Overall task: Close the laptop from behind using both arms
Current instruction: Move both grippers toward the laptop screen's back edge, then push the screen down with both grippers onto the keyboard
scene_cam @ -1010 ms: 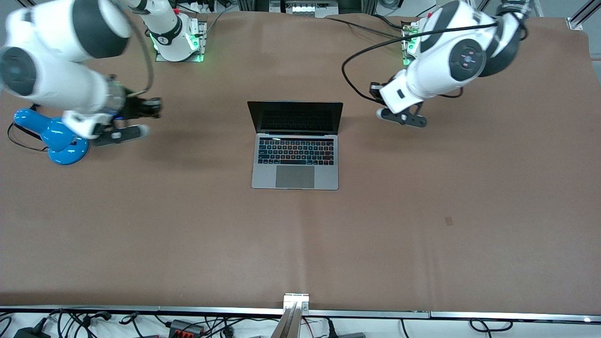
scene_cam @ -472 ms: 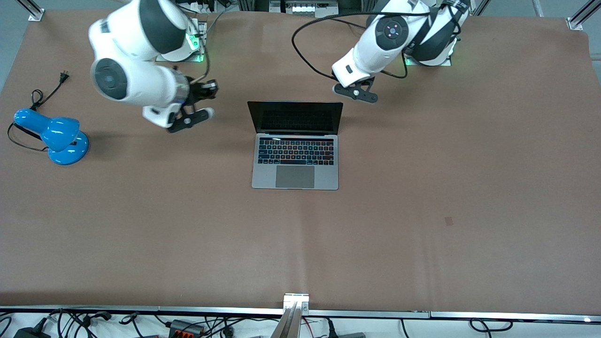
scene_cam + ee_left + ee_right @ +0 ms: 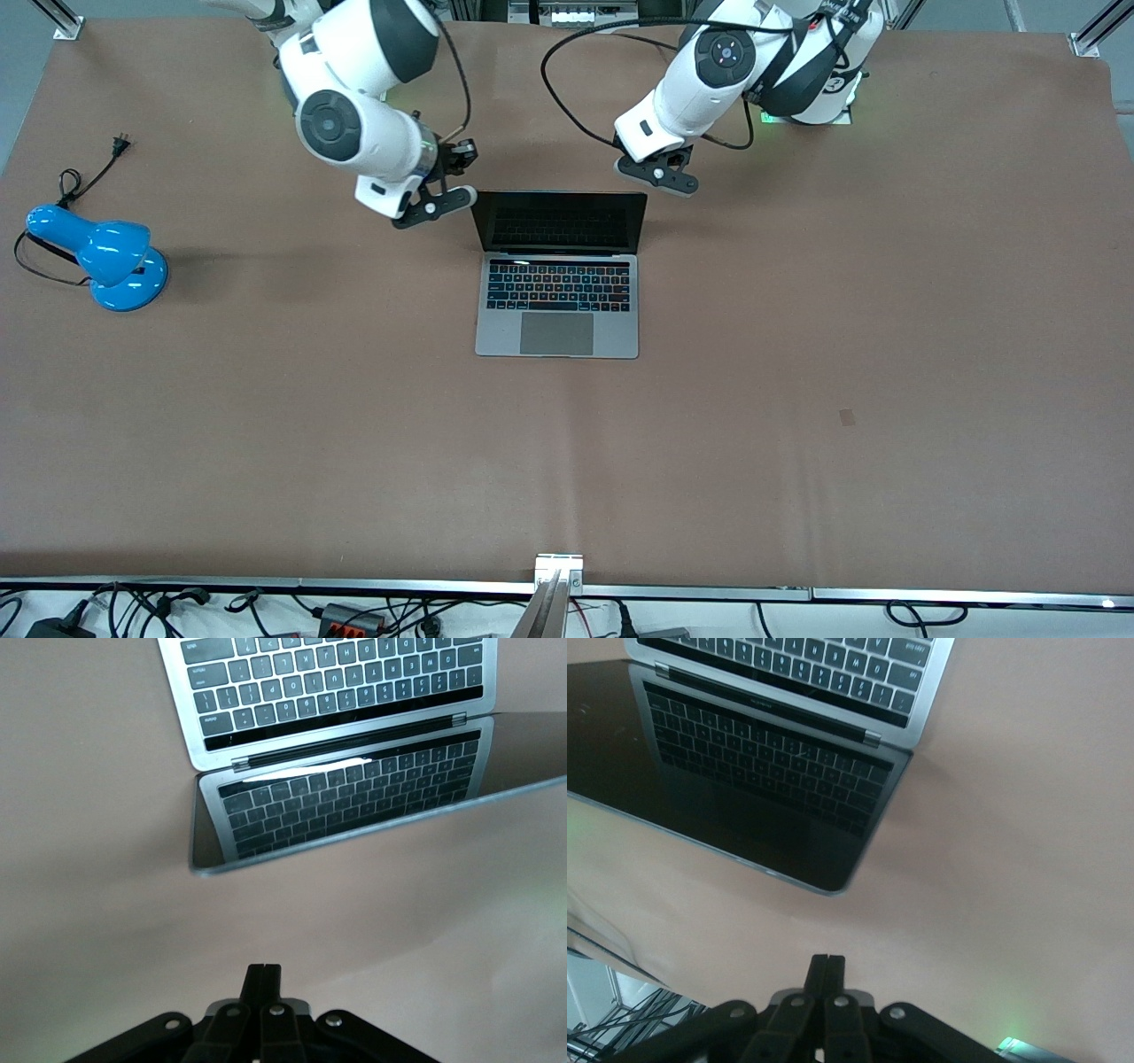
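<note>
Brown table covering (image 3: pixel 797 354) is lying under everything. At its middle the laptop (image 3: pixel 558 292) is sitting open, screen upright. Just by the lid's upper corners, the right gripper (image 3: pixel 434 206) is hanging at the right arm's end and the left gripper (image 3: pixel 666 177) at the left arm's, both with fingers pressed together, holding nothing. Far out on the right arm's side a blue lamp (image 3: pixel 102 257) is resting.

right gripper (image 3: pixel 440 197) nearer laptop (image 3: pixel 558 275), left gripper (image 3: pixel 663 172) closer
</note>
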Robot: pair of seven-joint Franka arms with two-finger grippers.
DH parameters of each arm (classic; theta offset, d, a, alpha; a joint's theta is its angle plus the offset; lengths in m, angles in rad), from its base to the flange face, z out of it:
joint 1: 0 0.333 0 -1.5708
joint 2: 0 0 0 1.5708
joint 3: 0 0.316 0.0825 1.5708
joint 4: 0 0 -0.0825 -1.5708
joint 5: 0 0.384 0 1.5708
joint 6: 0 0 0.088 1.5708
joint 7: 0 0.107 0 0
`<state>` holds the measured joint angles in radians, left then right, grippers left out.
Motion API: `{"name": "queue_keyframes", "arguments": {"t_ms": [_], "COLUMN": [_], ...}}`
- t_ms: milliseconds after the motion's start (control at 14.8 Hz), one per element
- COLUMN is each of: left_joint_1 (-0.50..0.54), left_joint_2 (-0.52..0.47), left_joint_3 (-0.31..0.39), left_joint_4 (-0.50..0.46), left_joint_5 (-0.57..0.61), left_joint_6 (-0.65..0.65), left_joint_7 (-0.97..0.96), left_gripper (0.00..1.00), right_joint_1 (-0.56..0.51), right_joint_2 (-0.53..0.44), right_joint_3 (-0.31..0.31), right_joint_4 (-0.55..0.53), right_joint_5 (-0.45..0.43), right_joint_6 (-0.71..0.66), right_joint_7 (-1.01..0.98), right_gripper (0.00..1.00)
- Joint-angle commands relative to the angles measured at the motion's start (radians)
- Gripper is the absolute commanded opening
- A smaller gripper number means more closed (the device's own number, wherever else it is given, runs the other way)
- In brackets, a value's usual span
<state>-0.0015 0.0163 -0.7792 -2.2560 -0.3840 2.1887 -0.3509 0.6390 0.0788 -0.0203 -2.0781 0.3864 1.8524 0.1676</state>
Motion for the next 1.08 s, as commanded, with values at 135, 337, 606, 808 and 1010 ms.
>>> {"name": "queue_keyframes", "arguments": {"t_ms": [135, 337, 606, 808, 1010], "left_joint_1": [0.009, 0.009, 0.012, 0.020, 0.021], "left_joint_2": [0.071, 0.111, 0.143, 0.152, 0.226], "left_joint_3": [-0.014, -0.012, -0.005, 0.000, 0.026], "left_joint_4": [0.000, 0.003, 0.013, 0.016, 0.079], "left_joint_5": [-0.015, -0.009, -0.004, 0.016, 0.098], "left_joint_6": [0.092, 0.169, 0.207, 0.226, 0.226], "left_joint_7": [-0.006, -0.008, -0.008, -0.022, -0.062], "left_gripper": [0.00, 0.00, 0.00, 0.00, 0.00], "right_joint_1": [0.067, 0.064, 0.047, 0.044, 0.028], "right_joint_2": [0.036, 0.071, 0.090, 0.104, 0.111], "right_joint_3": [-0.013, -0.013, -0.016, -0.023, -0.023], "right_joint_4": [-0.008, 0.004, 0.029, 0.073, 0.092], "right_joint_5": [0.016, 0.016, 0.016, 0.014, 0.006], "right_joint_6": [0.114, 0.162, 0.212, 0.218, 0.218], "right_joint_7": [0.076, 0.076, 0.087, 0.124, 0.122], "right_gripper": [0.00, 0.00, 0.00, 0.00, 0.00]}}
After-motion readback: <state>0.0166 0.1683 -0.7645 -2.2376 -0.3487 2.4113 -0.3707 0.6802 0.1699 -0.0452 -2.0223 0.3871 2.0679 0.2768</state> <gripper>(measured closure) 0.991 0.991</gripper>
